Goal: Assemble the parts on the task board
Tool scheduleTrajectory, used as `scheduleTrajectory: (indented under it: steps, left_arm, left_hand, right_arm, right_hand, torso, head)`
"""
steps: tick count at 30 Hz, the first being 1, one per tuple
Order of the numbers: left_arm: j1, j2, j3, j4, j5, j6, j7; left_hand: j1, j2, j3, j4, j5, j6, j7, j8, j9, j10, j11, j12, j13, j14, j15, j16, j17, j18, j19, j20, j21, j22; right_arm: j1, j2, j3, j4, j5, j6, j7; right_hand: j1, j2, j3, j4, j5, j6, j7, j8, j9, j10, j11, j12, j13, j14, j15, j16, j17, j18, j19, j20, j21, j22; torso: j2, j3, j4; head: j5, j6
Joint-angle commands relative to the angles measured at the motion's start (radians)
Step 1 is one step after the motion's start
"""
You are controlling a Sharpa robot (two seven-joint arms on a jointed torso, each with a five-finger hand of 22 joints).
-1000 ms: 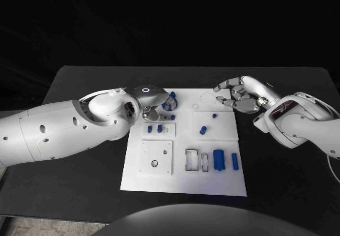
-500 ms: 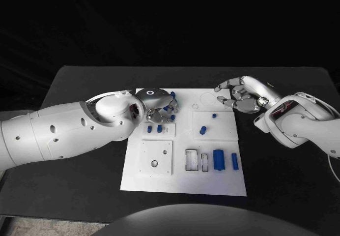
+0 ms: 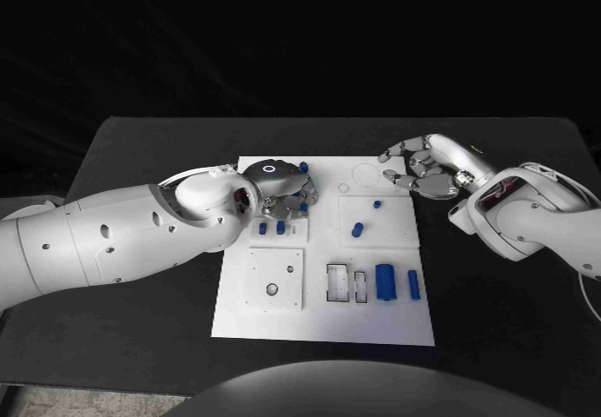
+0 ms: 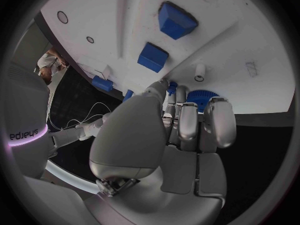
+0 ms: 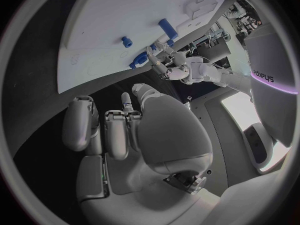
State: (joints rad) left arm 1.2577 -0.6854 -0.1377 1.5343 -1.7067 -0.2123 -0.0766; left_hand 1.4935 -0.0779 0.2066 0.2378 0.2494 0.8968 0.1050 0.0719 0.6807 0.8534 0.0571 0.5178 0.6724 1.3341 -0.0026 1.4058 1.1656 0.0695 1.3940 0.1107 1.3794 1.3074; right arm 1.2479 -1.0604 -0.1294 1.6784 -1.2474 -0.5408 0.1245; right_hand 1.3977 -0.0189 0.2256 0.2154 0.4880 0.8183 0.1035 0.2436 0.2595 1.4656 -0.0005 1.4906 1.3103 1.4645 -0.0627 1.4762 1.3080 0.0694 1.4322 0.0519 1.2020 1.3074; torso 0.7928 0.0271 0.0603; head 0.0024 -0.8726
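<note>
Many blue parts lie on task board.

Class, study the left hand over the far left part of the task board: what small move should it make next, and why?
Probably lower the left hand a little and close its fingertips on the small blue part beside the gear. In the left wrist view they sit right by it, without a clear hold. The right hand waits at the board's far right edge.

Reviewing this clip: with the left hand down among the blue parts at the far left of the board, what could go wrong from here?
The left hand hangs low over the far-left corner of the task board, its fingers close to a blue gear and small blue parts; it could knock one over while reaching for another. Its palm hides that corner from the head camera, so a slip may go unnoticed. The right hand is curled by the board's far-right corner.
</note>
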Motion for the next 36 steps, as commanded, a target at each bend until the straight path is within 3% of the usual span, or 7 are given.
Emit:
scheduleTrajectory:
  steps: [1, 12, 20, 28, 30, 36]
  left_arm:
    - [-0.003, 0.004, -0.001, -0.004, 0.003, -0.005, 0.016]
    - [-0.005, 0.004, -0.001, -0.011, 0.003, -0.020, 0.023]
    - [-0.005, -0.001, 0.000, -0.008, 0.010, -0.061, 0.044]
    - [-0.002, -0.028, 0.014, 0.019, 0.022, -0.105, 0.055]
    - [0.004, -0.039, 0.018, 0.029, 0.026, -0.108, 0.055]
    - [0.059, -0.092, 0.025, 0.076, 0.093, -0.052, 0.053]
  left_hand:
    - [0.017, 0.001, 0.013, -0.005, 0.005, 0.014, -0.002, 0.007, -0.005, 0.017, -0.003, -0.007, -0.010, 0.007, -0.005, 0.004, 0.001, -0.018, 0.007, -0.003, 0.004, 0.196]
    - [0.032, -0.003, 0.051, -0.026, 0.004, 0.044, -0.001, 0.006, -0.031, 0.071, -0.006, -0.043, -0.062, 0.010, -0.004, 0.002, -0.013, -0.018, 0.006, -0.004, 0.002, 0.195]
    - [0.053, 0.001, 0.079, -0.058, 0.000, 0.113, -0.002, 0.029, -0.037, 0.138, -0.014, -0.064, -0.098, 0.022, -0.011, 0.005, -0.010, -0.021, 0.021, -0.008, 0.016, 0.200]
    - [0.042, -0.006, 0.094, -0.073, -0.008, 0.157, -0.006, 0.037, -0.046, 0.199, -0.019, -0.114, -0.151, 0.023, -0.013, 0.002, -0.021, -0.021, 0.021, -0.012, 0.014, 0.199]
    - [0.042, -0.008, 0.096, -0.076, -0.015, 0.161, -0.007, 0.036, -0.049, 0.206, -0.020, -0.125, -0.161, 0.016, -0.014, -0.004, -0.034, -0.019, 0.015, -0.013, 0.007, 0.197]
    - [0.037, -0.012, 0.101, -0.078, -0.037, 0.151, -0.004, 0.023, -0.060, 0.210, -0.017, -0.153, -0.181, 0.000, -0.012, -0.016, -0.059, -0.016, 0.001, -0.013, -0.009, 0.192]
  right_arm:
    - [-0.001, 0.000, 0.000, 0.000, 0.001, 0.014, -0.006]
    - [-0.002, 0.003, 0.000, -0.003, 0.003, 0.017, -0.009]
    - [-0.003, 0.004, 0.000, -0.005, 0.003, 0.018, -0.011]
    - [-0.003, 0.002, 0.000, -0.004, 0.003, 0.018, -0.012]
    - [-0.003, 0.001, 0.000, -0.003, 0.003, 0.018, -0.012]
    - [-0.003, -0.003, 0.000, -0.002, 0.004, 0.021, -0.014]
  right_hand:
    - [0.006, -0.002, 0.009, 0.000, 0.006, 0.009, 0.000, 0.003, -0.001, 0.028, 0.006, -0.003, 0.198, 0.078, 0.005, -0.005, 0.189, 0.010, -0.009, 0.000, -0.007, 0.157]
    - [0.006, -0.002, 0.012, -0.001, 0.007, 0.010, 0.001, 0.003, -0.002, 0.024, 0.006, -0.008, 0.194, 0.076, 0.005, -0.010, 0.186, 0.011, -0.011, 0.000, -0.012, 0.155]
    - [0.008, -0.001, 0.016, -0.003, 0.007, 0.010, 0.001, 0.003, -0.002, 0.022, 0.006, -0.011, 0.191, 0.076, 0.005, -0.013, 0.184, 0.012, -0.012, 0.000, -0.016, 0.154]
    - [0.008, -0.001, 0.017, -0.004, 0.007, 0.011, 0.001, 0.003, -0.003, 0.021, 0.006, -0.013, 0.190, 0.075, 0.005, -0.016, 0.182, 0.012, -0.013, 0.000, -0.019, 0.153]
    - [0.009, -0.001, 0.017, -0.004, 0.007, 0.011, 0.001, 0.003, -0.003, 0.021, 0.006, -0.013, 0.190, 0.075, 0.005, -0.016, 0.181, 0.012, -0.013, 0.000, -0.020, 0.153]
    - [0.009, -0.001, 0.018, -0.005, 0.007, 0.011, 0.001, 0.003, -0.003, 0.019, 0.006, -0.015, 0.188, 0.074, 0.005, -0.020, 0.179, 0.013, -0.015, 0.000, -0.024, 0.152]
  torso:
    - [-0.001, 0.0010, 0.0010]
    - [-0.003, 0.0002, 0.0012]
    - [-0.001, 0.0002, 0.0013]
    - [-0.001, 0.0009, 0.0007]
    - [-0.001, 0.0007, 0.0017]
    - [-0.001, 0.0008, 0.0012]
  head:
    - [-0.001, 0.000]
    - [-0.003, 0.000]
    - [-0.003, 0.000]
    - [-0.004, 0.000]
    - [-0.007, 0.000]
    - [-0.003, 0.000]
